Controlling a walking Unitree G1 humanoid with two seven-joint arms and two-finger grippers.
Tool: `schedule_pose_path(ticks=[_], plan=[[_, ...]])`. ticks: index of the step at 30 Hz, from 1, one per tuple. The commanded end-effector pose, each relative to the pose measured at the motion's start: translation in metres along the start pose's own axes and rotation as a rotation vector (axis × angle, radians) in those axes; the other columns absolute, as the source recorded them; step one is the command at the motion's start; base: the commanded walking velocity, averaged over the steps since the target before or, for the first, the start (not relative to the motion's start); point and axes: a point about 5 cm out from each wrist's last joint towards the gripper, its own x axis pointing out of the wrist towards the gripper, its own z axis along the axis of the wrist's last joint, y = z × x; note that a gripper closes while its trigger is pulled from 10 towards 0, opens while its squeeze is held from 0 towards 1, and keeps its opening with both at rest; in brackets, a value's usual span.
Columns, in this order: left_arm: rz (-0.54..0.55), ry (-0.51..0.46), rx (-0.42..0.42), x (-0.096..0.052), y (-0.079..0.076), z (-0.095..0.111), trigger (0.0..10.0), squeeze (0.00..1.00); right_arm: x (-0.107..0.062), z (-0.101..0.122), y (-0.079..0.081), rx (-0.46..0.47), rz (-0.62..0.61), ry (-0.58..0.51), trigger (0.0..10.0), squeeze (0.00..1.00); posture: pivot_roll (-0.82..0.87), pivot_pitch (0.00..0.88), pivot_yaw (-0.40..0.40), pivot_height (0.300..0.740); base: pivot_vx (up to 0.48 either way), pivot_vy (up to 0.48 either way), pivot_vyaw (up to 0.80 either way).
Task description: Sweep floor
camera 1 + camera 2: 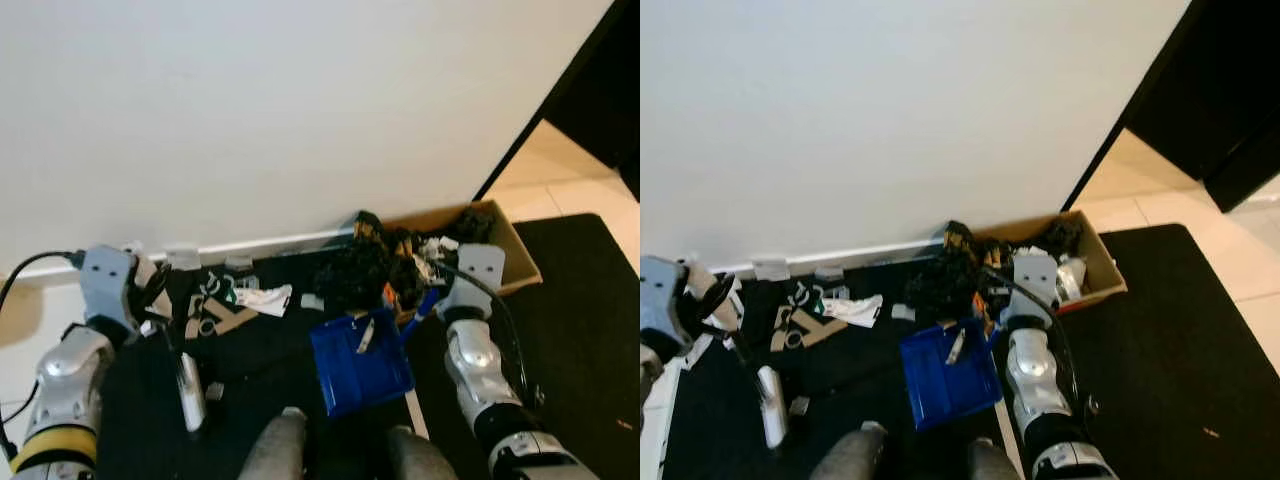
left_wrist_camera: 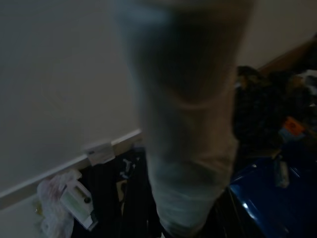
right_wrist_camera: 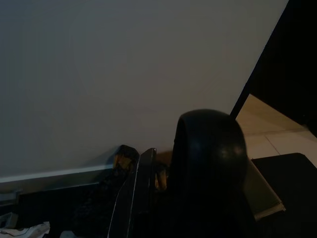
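Blue plastic dustpan (image 1: 360,362) sits on the black mat (image 1: 580,330) before the brown cardboard box (image 1: 515,250), right gripper (image 1: 428,300) at its handle, jaws: can't tell. Light, stiff; grip by handle. Left gripper (image 1: 150,295) pinches a pale broom handle (image 2: 188,124). Paper scraps (image 1: 262,297) are light; 1 pan, 1 box, several scraps.

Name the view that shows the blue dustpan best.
The left eye view: the whole blue dustpan lies on the dark mat. The right eye view shows it nearly as well; the left wrist view catches a dim blue corner.

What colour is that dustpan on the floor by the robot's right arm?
Bright blue. The dustpan shows best in the left eye view, lying on the black mat.
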Motion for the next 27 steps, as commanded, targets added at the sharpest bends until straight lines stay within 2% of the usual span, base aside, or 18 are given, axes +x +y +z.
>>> schedule_pose_path(ticks=[1,4,8,10,12,14,17,18,20,27], plan=[[0.032,0.049,-0.044,-0.005,-0.006,-0.016,10.0,0.00,-0.011,-0.018,-0.003,-0.021,-0.001,0.088,10.0,0.00,0.18,0.258,-0.040,0.740,0.000,0.000,0.00],[0.089,0.037,-0.154,-0.006,-0.005,-0.022,10.0,0.00,-0.012,-0.019,-0.006,-0.024,-0.005,0.087,10.0,0.00,0.18,0.258,-0.039,0.740,0.000,0.000,0.00],[0.128,0.034,-0.208,-0.007,-0.004,-0.026,10.0,0.00,-0.013,-0.020,-0.008,-0.027,-0.007,0.091,10.0,0.00,0.18,0.257,-0.040,0.740,0.000,0.000,0.00],[0.176,0.036,-0.293,-0.008,-0.003,-0.031,10.0,0.00,-0.014,-0.021,-0.008,-0.029,-0.008,0.094,10.0,0.00,0.18,0.255,-0.040,0.740,0.000,0.000,0.00],[0.196,0.018,-0.452,-0.007,-0.008,-0.037,10.0,0.00,-0.013,-0.020,-0.006,-0.027,-0.005,0.094,10.0,0.00,0.18,0.253,-0.043,0.740,0.000,0.000,0.00],[0.187,0.001,-0.509,-0.005,-0.012,-0.037,10.0,0.00,-0.013,-0.019,-0.005,-0.026,-0.003,0.092,10.0,0.00,0.18,0.252,-0.043,0.740,0.000,0.000,0.00],[0.094,-0.011,-0.645,0.002,-0.027,-0.037,10.0,0.00,-0.011,-0.018,-0.003,-0.023,0.002,0.090,10.0,0.00,0.19,0.250,-0.047,0.740,0.000,0.000,0.00],[0.094,-0.011,-0.645,0.002,-0.027,-0.037,10.0,0.00,-0.011,-0.018,-0.003,-0.023,0.002,0.090,10.0,0.00,0.19,0.250,-0.047,0.740,0.000,0.000,0.00],[0.062,-0.007,-0.701,0.003,-0.031,-0.038,10.0,0.00,-0.011,-0.018,-0.003,-0.023,0.005,0.089,10.0,0.00,0.19,0.250,-0.047,0.740,0.000,0.000,0.00],[0.052,0.040,-0.724,-0.002,-0.032,-0.047,10.0,0.00,-0.011,-0.018,-0.005,-0.025,0.000,0.088,10.0,0.00,0.18,0.245,-0.043,0.740,0.000,0.000,0.00]])
